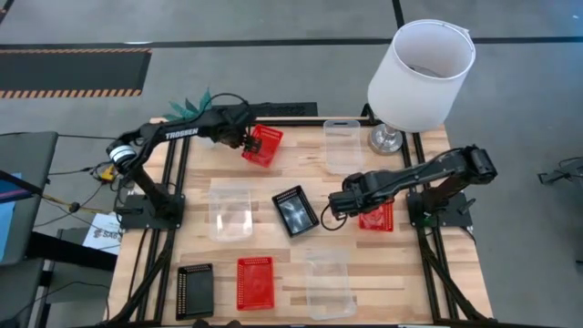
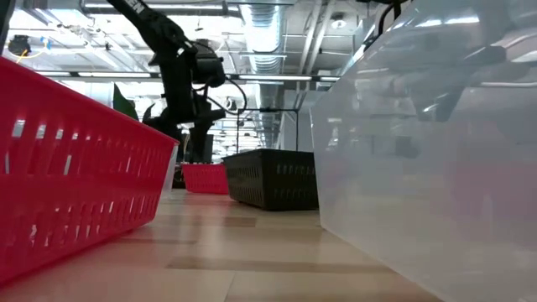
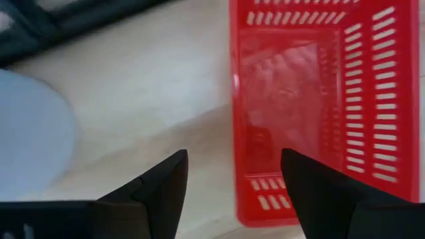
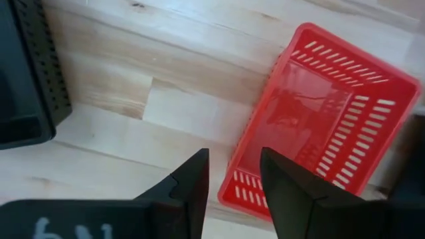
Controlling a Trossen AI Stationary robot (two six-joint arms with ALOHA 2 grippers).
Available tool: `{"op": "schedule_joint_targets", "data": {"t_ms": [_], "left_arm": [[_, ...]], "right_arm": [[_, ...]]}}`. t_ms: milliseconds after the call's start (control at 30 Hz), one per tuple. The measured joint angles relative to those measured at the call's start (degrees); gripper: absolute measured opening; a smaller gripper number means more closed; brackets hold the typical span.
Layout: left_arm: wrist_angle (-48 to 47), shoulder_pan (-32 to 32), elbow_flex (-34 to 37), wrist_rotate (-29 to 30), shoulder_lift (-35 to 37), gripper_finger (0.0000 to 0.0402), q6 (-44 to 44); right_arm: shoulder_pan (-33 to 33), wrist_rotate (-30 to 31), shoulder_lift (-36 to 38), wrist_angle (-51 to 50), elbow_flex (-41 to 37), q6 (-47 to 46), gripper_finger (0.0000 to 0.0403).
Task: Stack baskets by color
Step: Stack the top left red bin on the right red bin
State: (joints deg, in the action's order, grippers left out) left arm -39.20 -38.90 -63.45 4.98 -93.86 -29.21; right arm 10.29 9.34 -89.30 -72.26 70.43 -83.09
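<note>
No stacks are showing yet: baskets are lying singly across the table (image 1: 460, 273), from the black basket (image 1: 194, 290) and red basket (image 1: 255, 281) at the near edge to clear ones farther off. The right hand (image 1: 333, 208) is hovering unclenched, empty, beside a second red basket (image 1: 379, 218); the left hand (image 1: 246, 138), likewise released, is reaching over the far red basket (image 1: 264, 146)

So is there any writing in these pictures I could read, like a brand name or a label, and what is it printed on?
"TROSSEN": white letters on the left arm, read in the high view.
White marks on the right gripper's dark body, seen in the right wrist view: cut off at the picture's edge, unreadable.
Printed sheet by the table's left edge: too small to read.
The baskets carry no text.
</note>
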Motion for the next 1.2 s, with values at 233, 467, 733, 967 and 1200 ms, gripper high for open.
{"op": "schedule_joint_targets", "data": {"t_ms": [233, 467, 733, 967, 1200], "left_arm": [[4.3, 0.8, 4.8, -0.9, 0.0, 0.0168, -3.0], [6.0, 1.0, 5.6, -1.3, 0.0, 0.0094, -4.5], [9.0, 4.8, 5.6, -4.5, 0.0, 0.0007, -5.5], [12.9, 11.5, 5.6, -5.7, 0.0, 0.0002, -11.0], [19.4, 18.8, 5.6, -3.6, 0.0, 0.0001, -18.1]], "right_arm": [[1.0, 0.0, 0.0, -0.1, 0.0, -1.1, 0.0148], [1.0, 0.1, 0.0, 0.2, 0.0, -1.1, 0.0138], [1.0, 0.1, 0.0, 1.6, 0.0, -0.9, 0.0126], [1.0, 0.2, 0.0, 3.0, 0.0, -0.9, 0.0123], [0.3, 1.3, 0.0, 7.1, 0.0, -0.3, 0.0123]]}}
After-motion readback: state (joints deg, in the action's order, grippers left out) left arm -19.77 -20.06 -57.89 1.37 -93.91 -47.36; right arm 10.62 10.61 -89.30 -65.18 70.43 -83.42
